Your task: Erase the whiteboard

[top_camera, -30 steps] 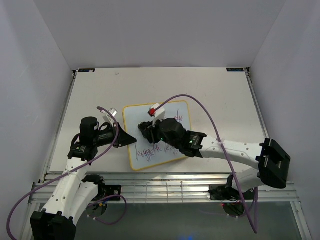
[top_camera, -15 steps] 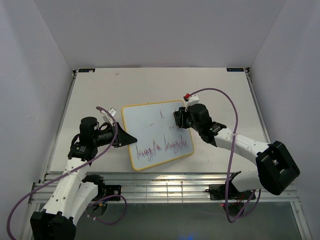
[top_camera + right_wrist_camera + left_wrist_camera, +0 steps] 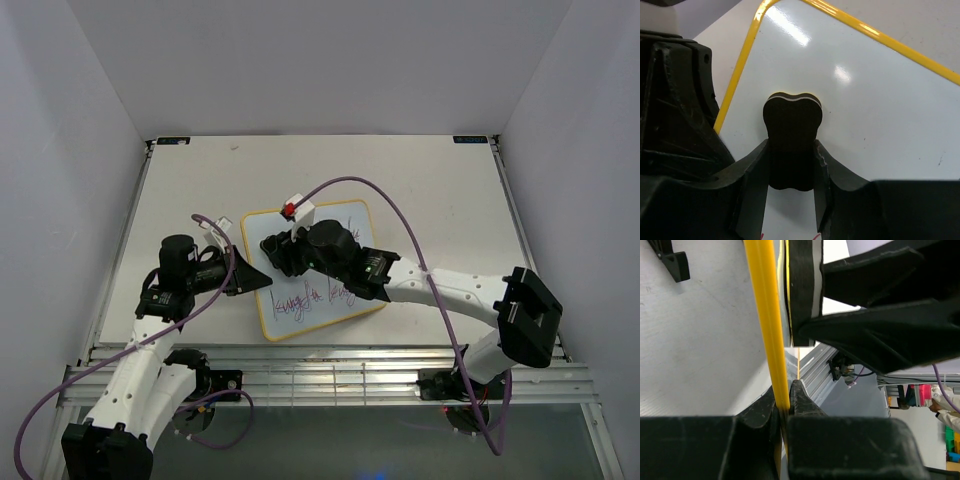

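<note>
You had the whiteboard (image 3: 300, 310) held up at a tilt over the counter (image 3: 430, 190), toward its near edge. Your left fingers (image 3: 800, 396) sat either side of its left rim. Your right fingers (image 3: 756, 175) held the eraser (image 3: 791, 145) on the board, near its far-left corner.

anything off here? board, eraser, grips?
Nothing broken or spilled. The whiteboard sits slightly rotated against the table edges, left gripper clamped on its yellow frame. The right gripper holds the eraser against the board's far-left corner; handwriting shows along the near edge.
</note>
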`<state>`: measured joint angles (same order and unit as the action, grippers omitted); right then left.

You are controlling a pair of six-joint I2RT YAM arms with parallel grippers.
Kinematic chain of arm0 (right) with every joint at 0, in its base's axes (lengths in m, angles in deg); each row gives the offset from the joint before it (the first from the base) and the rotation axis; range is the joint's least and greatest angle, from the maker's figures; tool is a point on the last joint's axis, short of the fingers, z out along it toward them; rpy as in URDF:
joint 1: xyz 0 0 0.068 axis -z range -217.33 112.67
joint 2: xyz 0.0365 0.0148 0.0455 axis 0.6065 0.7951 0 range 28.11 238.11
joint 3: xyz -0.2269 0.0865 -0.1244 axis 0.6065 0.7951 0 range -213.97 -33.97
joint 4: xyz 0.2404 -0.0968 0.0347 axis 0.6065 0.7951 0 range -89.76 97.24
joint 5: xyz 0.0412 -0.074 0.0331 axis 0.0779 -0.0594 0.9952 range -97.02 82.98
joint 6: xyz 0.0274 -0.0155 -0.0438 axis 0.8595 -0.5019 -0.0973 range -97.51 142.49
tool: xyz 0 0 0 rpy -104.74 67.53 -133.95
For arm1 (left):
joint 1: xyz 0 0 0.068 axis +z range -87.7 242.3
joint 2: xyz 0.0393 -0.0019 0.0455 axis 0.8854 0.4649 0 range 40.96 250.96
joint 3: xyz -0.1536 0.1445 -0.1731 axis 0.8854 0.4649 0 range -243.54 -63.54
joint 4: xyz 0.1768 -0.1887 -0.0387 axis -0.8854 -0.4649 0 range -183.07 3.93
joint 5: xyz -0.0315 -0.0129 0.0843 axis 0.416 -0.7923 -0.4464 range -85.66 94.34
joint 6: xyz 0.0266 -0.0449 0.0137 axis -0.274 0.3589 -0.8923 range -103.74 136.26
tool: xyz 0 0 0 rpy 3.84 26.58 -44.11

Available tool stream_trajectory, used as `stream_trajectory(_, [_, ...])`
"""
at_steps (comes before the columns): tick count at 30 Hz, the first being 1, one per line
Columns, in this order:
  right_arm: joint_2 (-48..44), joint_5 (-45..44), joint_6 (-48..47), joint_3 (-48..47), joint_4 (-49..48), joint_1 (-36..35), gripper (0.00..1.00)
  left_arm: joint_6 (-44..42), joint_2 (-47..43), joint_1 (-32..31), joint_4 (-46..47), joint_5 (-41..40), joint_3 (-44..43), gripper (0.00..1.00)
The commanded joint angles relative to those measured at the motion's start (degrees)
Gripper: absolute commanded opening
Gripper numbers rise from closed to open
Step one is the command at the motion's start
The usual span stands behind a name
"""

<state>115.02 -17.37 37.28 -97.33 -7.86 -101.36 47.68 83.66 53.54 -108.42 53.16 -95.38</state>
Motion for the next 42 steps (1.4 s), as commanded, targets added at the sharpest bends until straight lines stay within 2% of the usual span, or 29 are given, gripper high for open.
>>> stream_trajectory(1, [4.41,4.47,1.65,-0.11,-1.48,-2.33,0.32,-6.19,-1.56,-2.23,7.06,9.90,-1.39,0.00])
stream_trajectory(4, [2.57,2.00,2.78,5.06,-1.57,0.39,0.32,-6.11,-2.09,-2.23,7.06,9.63,-1.30,0.00])
stream_trajectory(9, [-3.32,-0.81,3.58,16.13,-1.84,11.98,0.32,-6.19,-1.65,-2.23,7.23,10.59,-1.30,0.00])
stream_trajectory(14, [-4.12,1.98,1.30,18.79,0.45,26.90,0.32,-6.19,-2.00,-2.23,7.41,10.86,-1.13,0.00])
stream_trajectory(17, [-3.33,3.84,0.33,18.88,0.80,30.44,0.32,-6.11,-1.74,-2.23,7.49,10.86,-1.12,0.00])
stream_trajectory(22, [-1.23,9.55,-0.99,16.08,1.15,30.20,0.31,-6.02,-1.74,-2.23,7.50,10.68,-1.21,0.00])
stream_trajectory(30, [2.38,12.81,-0.81,3.43,4.67,16.67,0.31,-6.11,-1.48,-2.23,7.58,10.68,-1.12,0.00])
stream_trajectory(35, [3.61,13.07,1.12,0.42,4.23,9.29,0.31,-6.02,-1.21,-2.23,7.50,10.42,-1.21,0.00])
stream_trajectory(39, [4.67,10.62,1.30,2.00,3.26,9.36,0.31,-6.02,-1.13,-2.23,7.41,10.33,-1.21,0.00])
stream_trajectory(42, [5.46,8.08,1.30,4.63,3.79,12.87,0.31,-6.02,-1.48,-2.23,7.50,10.33,-1.12,0.00])
